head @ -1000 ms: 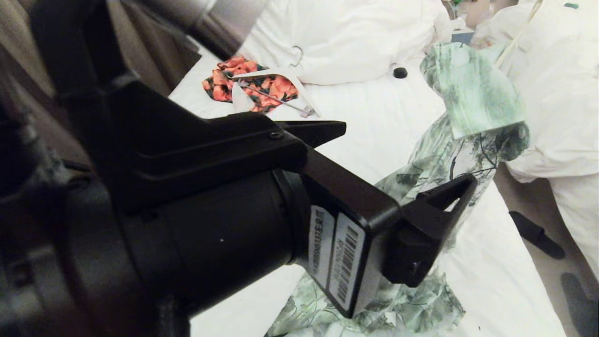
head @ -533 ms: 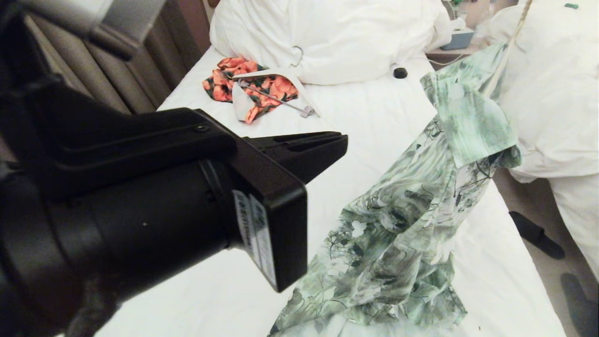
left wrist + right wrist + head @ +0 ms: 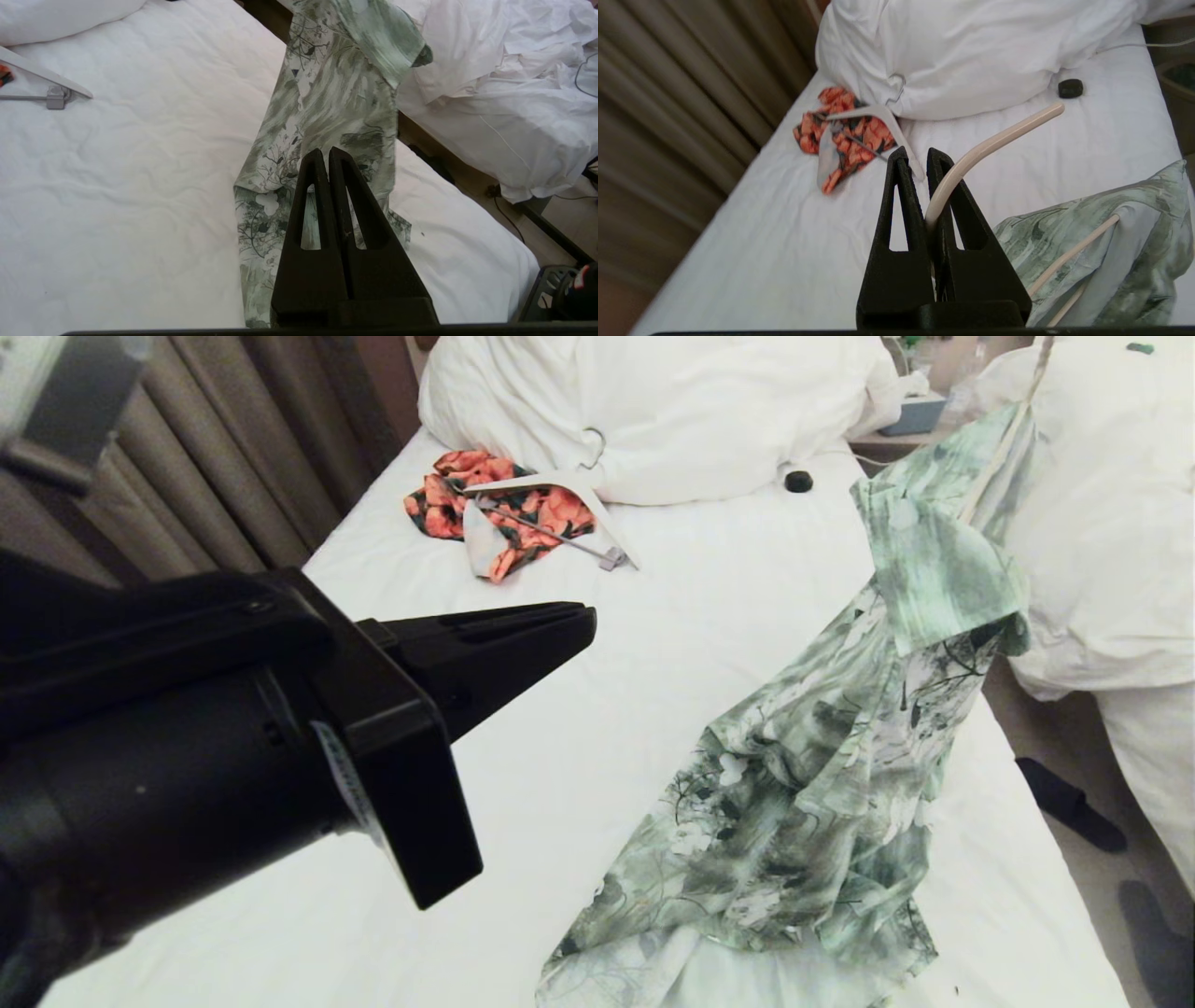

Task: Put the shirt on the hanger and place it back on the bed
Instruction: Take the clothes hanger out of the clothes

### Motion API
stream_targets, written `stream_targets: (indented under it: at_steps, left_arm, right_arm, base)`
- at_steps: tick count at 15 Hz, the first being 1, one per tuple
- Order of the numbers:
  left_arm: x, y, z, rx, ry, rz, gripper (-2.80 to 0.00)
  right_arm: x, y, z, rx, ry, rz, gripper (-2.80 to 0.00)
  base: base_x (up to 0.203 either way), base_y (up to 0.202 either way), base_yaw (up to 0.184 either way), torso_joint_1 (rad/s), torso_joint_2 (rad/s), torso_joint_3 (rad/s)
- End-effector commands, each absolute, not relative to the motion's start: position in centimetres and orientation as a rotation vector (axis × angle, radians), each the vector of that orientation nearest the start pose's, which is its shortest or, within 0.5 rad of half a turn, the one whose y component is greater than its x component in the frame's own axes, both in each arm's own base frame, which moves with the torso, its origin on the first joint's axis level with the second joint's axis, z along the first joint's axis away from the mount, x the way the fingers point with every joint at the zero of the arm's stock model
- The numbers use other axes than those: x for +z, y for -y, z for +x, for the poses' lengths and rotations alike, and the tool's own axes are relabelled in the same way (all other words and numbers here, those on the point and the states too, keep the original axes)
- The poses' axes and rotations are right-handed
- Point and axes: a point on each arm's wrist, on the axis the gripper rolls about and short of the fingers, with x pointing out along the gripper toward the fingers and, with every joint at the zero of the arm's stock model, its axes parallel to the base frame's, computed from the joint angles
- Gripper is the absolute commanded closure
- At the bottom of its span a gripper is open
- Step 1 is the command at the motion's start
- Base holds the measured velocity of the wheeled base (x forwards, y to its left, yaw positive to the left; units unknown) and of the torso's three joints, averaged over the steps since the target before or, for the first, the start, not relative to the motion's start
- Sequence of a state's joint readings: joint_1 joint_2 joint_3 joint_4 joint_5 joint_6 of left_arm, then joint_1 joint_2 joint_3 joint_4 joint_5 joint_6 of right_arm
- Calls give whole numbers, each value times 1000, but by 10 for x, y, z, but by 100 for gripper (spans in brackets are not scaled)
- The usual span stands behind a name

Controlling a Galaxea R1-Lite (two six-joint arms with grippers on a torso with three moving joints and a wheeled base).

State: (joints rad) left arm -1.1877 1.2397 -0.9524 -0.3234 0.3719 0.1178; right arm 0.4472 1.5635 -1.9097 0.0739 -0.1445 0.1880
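Now right gripper [image 3: 924, 161] jaws tight on the hanger [image 3: 994, 142]; left gripper [image 3: 324, 156] jaws together, empty

Green-white floral shirt [image 3: 822, 784], seemingly cream hanger [image 3: 994, 144]

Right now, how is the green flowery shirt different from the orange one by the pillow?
The shirt is green and white and big; the orange garment is orange and black and smaller. The shirt hangs from the hanger gripped in the right hand, its bottom trailing on the bed; the orange garment lies crumpled flat under a white hanger. Both are floral.
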Motion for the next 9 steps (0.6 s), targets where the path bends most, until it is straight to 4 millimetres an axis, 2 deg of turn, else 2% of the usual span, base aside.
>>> stream_targets:
  at_steps: [1,3,6,9]
  left_arm:
    - [309,184,83,-810,67,93,0]
    - [313,195,88,-808,73,88,0]
    - [330,212,94,-787,120,45,0]
    - [331,240,97,-803,122,39,0]
  right_arm:
    - [458,-102,220,312,233,299,0]
    - [461,-105,227,293,248,364,0]
    - [462,-121,236,223,330,410,0]
    - [466,-125,237,192,400,434,0]
  base:
    - [0,0,0,0,0,0]
    - [0,0,0,0,0,0]
    - [0,0,0,0,0,0]
    - [0,0,0,0,0,0]
